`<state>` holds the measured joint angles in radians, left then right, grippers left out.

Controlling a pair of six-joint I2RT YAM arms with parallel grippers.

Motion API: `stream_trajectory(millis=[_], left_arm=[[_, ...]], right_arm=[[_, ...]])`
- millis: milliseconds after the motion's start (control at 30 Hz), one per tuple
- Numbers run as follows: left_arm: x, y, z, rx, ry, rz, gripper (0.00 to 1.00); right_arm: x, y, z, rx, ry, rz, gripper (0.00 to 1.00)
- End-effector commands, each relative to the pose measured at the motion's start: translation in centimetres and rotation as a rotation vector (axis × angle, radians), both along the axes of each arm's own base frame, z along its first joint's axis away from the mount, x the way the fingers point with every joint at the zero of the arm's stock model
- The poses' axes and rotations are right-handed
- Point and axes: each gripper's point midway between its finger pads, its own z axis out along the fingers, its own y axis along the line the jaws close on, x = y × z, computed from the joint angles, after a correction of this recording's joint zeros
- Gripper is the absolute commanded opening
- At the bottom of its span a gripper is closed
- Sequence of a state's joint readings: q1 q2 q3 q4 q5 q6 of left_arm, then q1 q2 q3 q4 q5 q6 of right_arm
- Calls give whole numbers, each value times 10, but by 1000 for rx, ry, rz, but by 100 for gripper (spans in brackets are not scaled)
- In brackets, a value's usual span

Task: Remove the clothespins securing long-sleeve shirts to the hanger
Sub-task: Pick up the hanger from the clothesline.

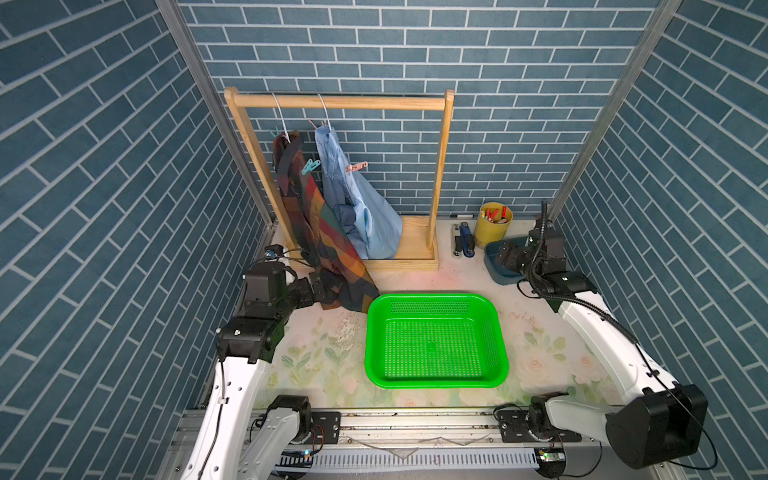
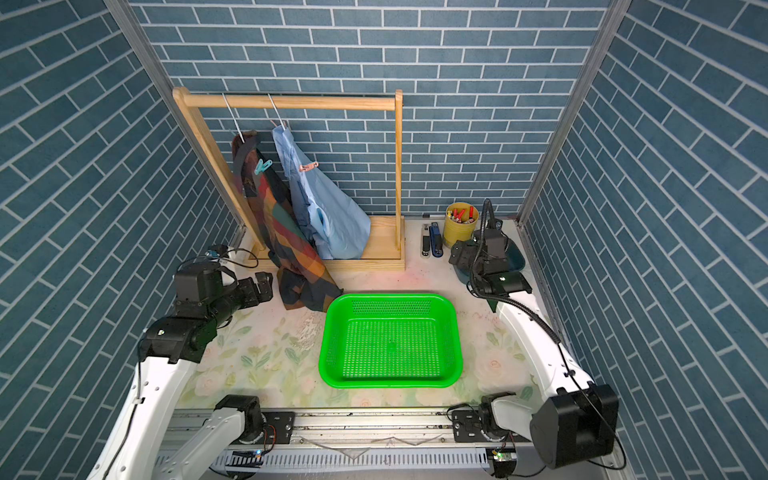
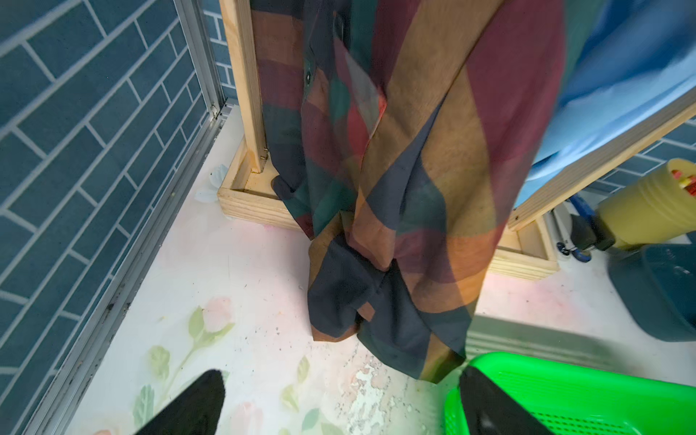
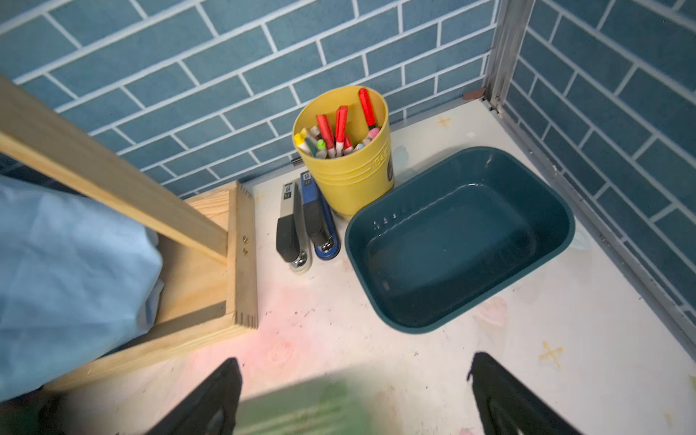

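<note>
Black left gripper (image 3: 341, 373) gapes wide, lower frame, facing the dark plaid cloth shirt (image 3: 414, 169) (teal plastic clothespin (image 1: 309, 166) attached). Black right gripper (image 4: 354, 357) gapes, empty.

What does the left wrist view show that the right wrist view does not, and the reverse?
Only the left wrist view: the plaid shirt hanging down to the table, the open left gripper, and a sharp view of the green basket.
Only the right wrist view: the open right gripper and the empty inside of the teal tub.
Both: the pale blue shirt, the wooden rack, the yellow cup and the tub.
</note>
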<state>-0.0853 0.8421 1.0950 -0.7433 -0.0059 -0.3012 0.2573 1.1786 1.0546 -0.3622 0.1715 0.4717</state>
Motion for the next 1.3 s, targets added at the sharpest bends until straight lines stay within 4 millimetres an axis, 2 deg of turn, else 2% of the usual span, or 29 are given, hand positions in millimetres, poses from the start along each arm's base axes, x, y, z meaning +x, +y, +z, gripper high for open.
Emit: stream_trajectory(millis=[0,100,200,367,467,633,733,867,1000,1267], left_arm=[[-10,6,24,-52,34,80,100],[5,7,53,-84,45,118,100],[32,-8,76,-108,69,106,100],[74,-38,103,-129,91,111,100],[93,-42,116,-107,97,173,100],[116,-35,115,-45,137,273,99],[123,-31,112,-22,146,306,94],[129,-28,102,12,170,336,88],[137,-27,103,36,136,331,84],[152,-25,98,68,127,355,79]], right_arm=[[-26,17,-16,42,52,106,99],[-37,22,-25,56,89,139,99],[-44,26,-33,62,112,161,99],[-53,29,-35,74,106,188,99],[-58,30,-35,79,101,200,99],[-64,29,-33,81,80,202,99],[-68,28,-32,90,70,202,99],[-72,37,-32,133,70,239,99],[-82,48,-29,164,85,303,99],[-120,89,3,309,58,537,99]])
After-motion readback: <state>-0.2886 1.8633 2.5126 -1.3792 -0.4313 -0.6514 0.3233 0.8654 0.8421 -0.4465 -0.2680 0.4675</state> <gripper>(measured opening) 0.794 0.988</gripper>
